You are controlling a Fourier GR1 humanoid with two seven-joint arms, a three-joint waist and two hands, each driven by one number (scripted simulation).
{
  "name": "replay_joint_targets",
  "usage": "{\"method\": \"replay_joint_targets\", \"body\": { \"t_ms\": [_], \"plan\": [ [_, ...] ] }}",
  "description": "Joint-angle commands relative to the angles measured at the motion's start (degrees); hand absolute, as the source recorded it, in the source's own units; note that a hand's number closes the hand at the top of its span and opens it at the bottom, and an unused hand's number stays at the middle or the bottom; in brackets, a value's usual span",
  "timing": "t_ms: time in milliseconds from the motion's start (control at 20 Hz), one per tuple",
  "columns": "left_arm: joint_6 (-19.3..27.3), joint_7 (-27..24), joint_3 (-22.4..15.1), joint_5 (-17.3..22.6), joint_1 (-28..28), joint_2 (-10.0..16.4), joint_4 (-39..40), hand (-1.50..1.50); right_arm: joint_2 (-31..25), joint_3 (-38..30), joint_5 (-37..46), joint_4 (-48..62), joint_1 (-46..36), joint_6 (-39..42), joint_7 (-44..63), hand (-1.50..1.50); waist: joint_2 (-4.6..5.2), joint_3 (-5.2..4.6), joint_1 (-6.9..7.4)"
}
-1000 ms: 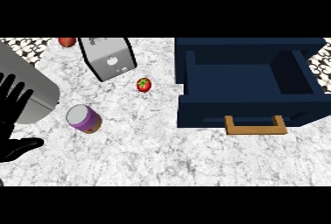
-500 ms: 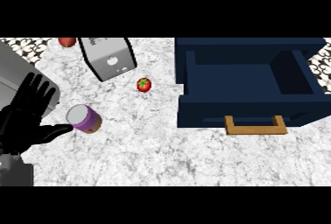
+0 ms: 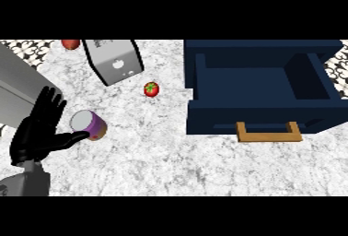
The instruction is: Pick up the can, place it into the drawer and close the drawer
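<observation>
Now my left hand (image 3: 37, 133), fingers straight and apart, sits at nine o'clock of the purple can (image 3: 89, 125); I should wrap its middle squarely before lifting.

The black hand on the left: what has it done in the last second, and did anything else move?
The left hand came in from the left edge toward the can; its fingers are straight, thumb now at the can's side, not yet gripping. The can, tomato and open drawer stayed put.
</observation>
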Motion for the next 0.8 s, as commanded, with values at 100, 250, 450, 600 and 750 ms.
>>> {"method": "replay_joint_targets", "body": {
  "t_ms": [100, 250, 450, 600, 750],
  "plan": [
    [1.4, -4.4, 0.2, -0.9, 0.5, -0.6, 4.3, -1.50, 1.2, -3.3, -1.5, 1.9, 0.6, 4.1, -1.8, -1.50, -0.06, 0.02, 0.05],
    [0.0, -13.4, 0.5, -2.6, 2.2, -1.4, 11.0, -1.50, 1.7, -1.2, 0.8, 0.7, -1.6, 1.9, 1.0, -1.50, 0.00, 0.00, 0.15],
    [1.1, -14.5, 1.8, -2.2, -1.8, 0.0, 17.7, -1.50, 3.0, -3.6, -2.8, -4.1, 1.7, 4.1, 2.8, -1.50, -0.02, -0.01, -0.08],
    [-2.5, -19.8, 3.5, -1.9, 0.2, 2.3, 22.7, -1.50, 4.0, -5.0, 0.4, 1.2, 2.5, 9.1, -3.5, -1.50, 0.00, 0.00, -0.12],
    [-2.9, -22.0, 3.6, -2.6, -3.3, 3.9, 29.4, -1.50, 6.2, -1.6, 6.4, 2.7, -1.8, 6.2, -4.0, -1.50, 0.05, 0.00, 0.04]
  ]
}}
